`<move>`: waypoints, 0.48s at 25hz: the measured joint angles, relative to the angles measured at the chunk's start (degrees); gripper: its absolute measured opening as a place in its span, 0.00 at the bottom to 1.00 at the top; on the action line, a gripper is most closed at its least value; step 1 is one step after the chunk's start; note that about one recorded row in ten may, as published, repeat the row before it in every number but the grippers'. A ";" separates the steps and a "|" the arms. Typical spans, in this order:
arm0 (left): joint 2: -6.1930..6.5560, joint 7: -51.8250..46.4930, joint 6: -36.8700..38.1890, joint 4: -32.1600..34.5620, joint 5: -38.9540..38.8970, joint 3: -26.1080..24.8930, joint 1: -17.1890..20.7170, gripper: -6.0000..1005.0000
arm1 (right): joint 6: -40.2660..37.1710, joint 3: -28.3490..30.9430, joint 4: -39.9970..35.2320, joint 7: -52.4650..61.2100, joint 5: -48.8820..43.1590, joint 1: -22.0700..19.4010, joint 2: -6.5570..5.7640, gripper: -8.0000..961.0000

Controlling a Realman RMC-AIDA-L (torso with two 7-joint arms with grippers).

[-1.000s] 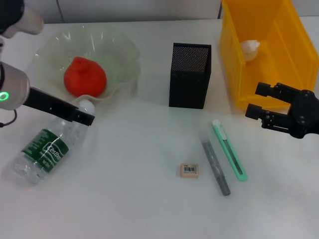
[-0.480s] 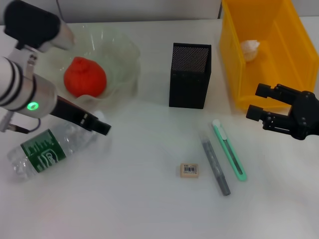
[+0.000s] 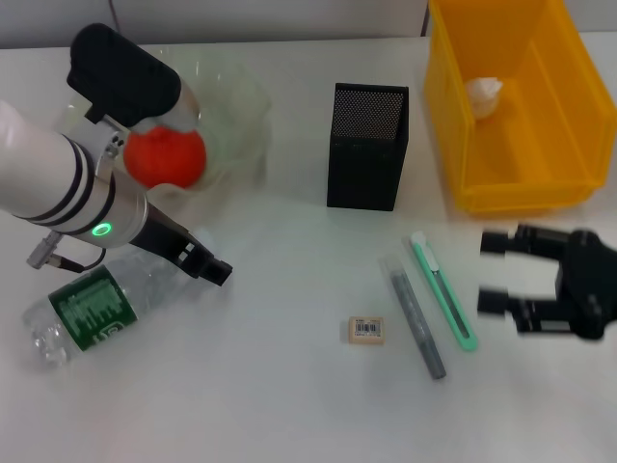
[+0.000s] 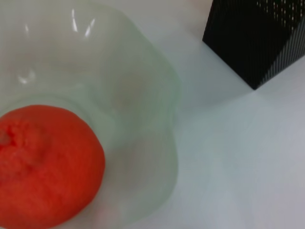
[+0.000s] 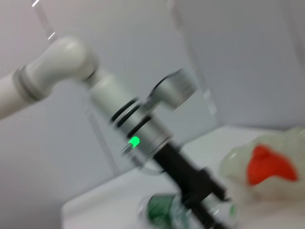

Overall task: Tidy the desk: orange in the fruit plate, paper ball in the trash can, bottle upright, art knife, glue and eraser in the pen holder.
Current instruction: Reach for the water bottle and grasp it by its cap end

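Fingers of the left gripper (image 3: 207, 265) sit low at the neck end of the bottle (image 3: 92, 309), spread apart, but whether they are clamped on the cap I cannot tell; the dark tips hide the cap in the head view. The bottle lies on its side on the desk (image 3: 289, 405), just in front of the fruit plate (image 3: 241, 116). Its long axis runs from the base at the desk's left edge up toward the neck near the middle, so the neck points rightward and slightly away from the robot. My judgement is that standing it up turns on this: the left arm is by far the nearer one, already at the neck, and the base must swing down under that end.

The right gripper (image 3: 501, 275) hangs with its fingers spread apart, holding nothing, just to the right of the art knife (image 3: 442, 289). The knife and the glue (image 3: 416, 315) lie side by side, both with long axes running away from the robot and leaning slightly left at the far end, toward the pen holder (image 3: 366, 147). The eraser (image 3: 366, 330) lies left of them. The orange (image 4: 43, 183) is in the plate and the paper ball (image 3: 483, 95) in the trash can (image 3: 453, 116).
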 joint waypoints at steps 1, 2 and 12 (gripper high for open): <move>-0.03 -0.01 -0.02 0.00 0.15 0.28 0.00 0.80 | -0.91 -0.21 -0.18 -0.34 -1.20 0.12 -0.21 0.84; -0.05 -0.01 -0.06 0.00 0.23 0.54 0.00 0.79 | -1.59 -0.31 -0.31 -0.75 -2.11 0.18 -0.33 0.84; -0.03 0.92 -0.39 0.78 0.02 0.93 0.11 0.63 | -2.09 -0.04 -0.42 -2.47 -3.46 0.11 -0.01 0.84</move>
